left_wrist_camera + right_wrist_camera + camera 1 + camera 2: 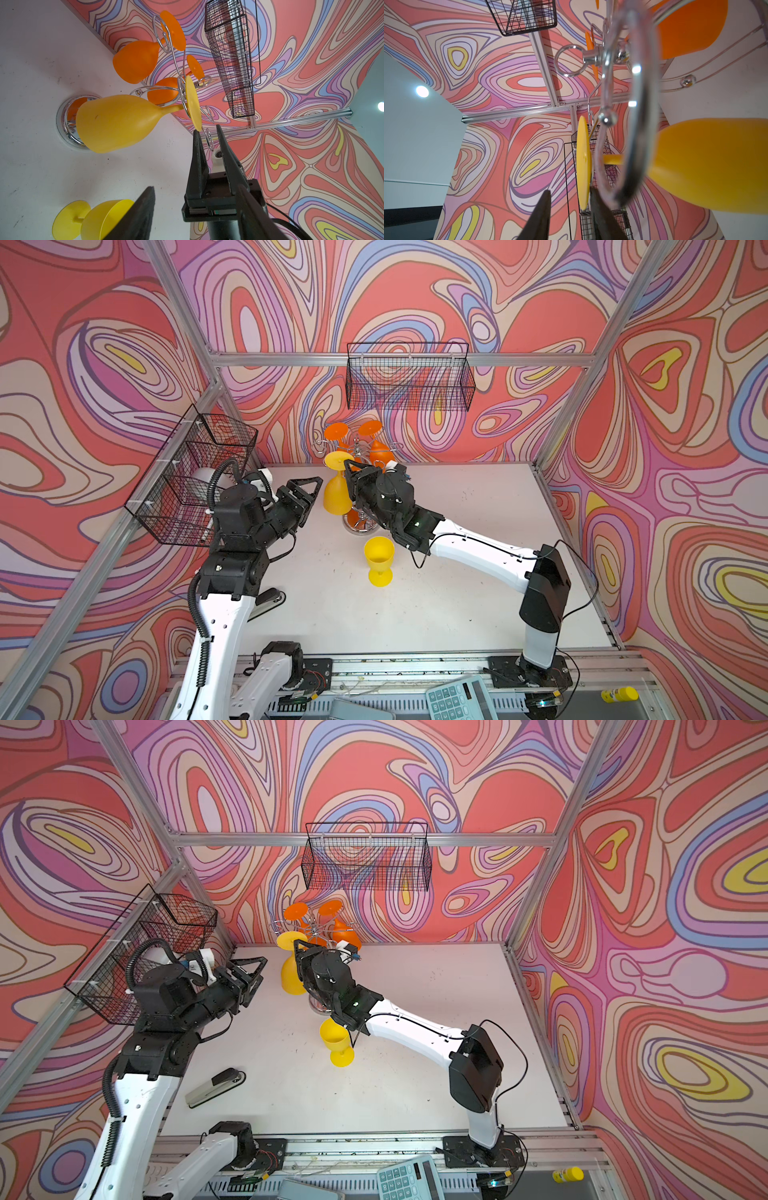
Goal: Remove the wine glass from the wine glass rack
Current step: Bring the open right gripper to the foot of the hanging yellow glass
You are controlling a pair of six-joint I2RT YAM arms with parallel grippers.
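Crowding rack (pixel 66 124), orange glasses (pixel 135 62), upright yellow glass (pixel 379 556), stapler (pixel 214 1088) well apart

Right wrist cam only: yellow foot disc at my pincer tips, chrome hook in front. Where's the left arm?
Observer: The left pincer is open and empty, beside the bowl of the hanging yellow glass, not touching it.
Operator: Anything below I could hit?
Observer: A second yellow glass stands upright on the table, just in front of the base of the wine glass rack.
Operator: How many glasses on the rack?
Observer: Three: that yellow one and two orange glasses on the far side.
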